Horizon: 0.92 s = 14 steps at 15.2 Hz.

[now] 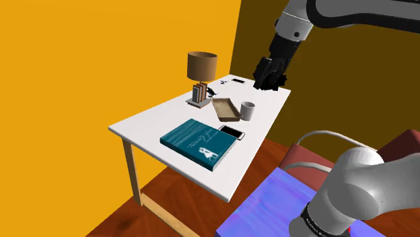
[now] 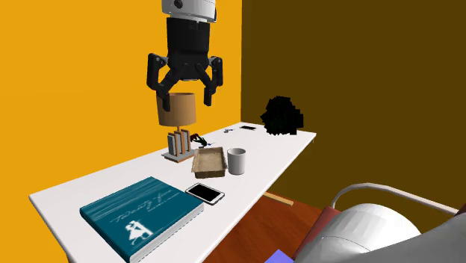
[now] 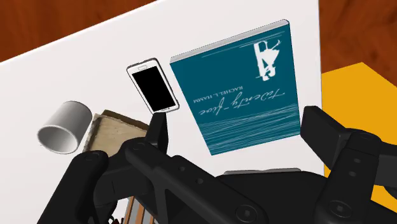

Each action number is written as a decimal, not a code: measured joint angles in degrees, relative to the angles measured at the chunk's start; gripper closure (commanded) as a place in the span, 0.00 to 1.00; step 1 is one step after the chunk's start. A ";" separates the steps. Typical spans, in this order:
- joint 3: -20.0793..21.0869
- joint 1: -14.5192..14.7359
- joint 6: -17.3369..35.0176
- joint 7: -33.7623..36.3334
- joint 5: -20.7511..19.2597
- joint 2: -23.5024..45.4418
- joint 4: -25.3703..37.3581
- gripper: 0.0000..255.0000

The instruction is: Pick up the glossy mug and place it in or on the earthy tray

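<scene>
A plain white-grey mug (image 1: 248, 110) (image 2: 237, 161) stands upright on the white table (image 1: 151, 121), with a shallow brown tray (image 1: 224, 108) (image 2: 210, 161) right beside it. My black gripper (image 2: 184, 93) (image 1: 268, 81) hangs high above the table, over the lamp and tray area, its fingers spread wide and nothing between them. In the wrist view the gripper (image 3: 236, 124) looks down on the mug (image 3: 63, 127), the tray (image 3: 118, 130), a phone and a book far below.
A brown-shaded lamp (image 1: 202, 74) (image 2: 177, 112) stands behind the tray. Nearer the front lie a white phone (image 2: 204, 193) and a teal book (image 2: 142, 213). Small dark items (image 2: 198, 140) and a ragged black shape (image 2: 281, 116) sit at the table's far end.
</scene>
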 measured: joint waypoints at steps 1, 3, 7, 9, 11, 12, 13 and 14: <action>0.00 0.00 0.00 0.00 0.00 0.00 0.00 0.00; -0.92 -0.32 1.68 -0.89 -0.54 1.14 -0.67 0.00; -4.06 -1.39 6.92 -3.91 -2.25 5.15 -2.22 0.00; -5.71 -1.88 9.49 -5.49 -3.00 8.07 -1.97 0.00; -7.19 -2.30 12.96 -6.83 -3.60 11.00 -2.64 0.00; -8.02 -2.58 13.91 -7.67 -3.91 11.95 -2.68 0.00; -8.95 -2.85 15.25 -8.60 -4.20 13.23 -2.79 0.00; -9.68 -2.96 16.61 -9.29 -4.33 15.28 -2.10 0.00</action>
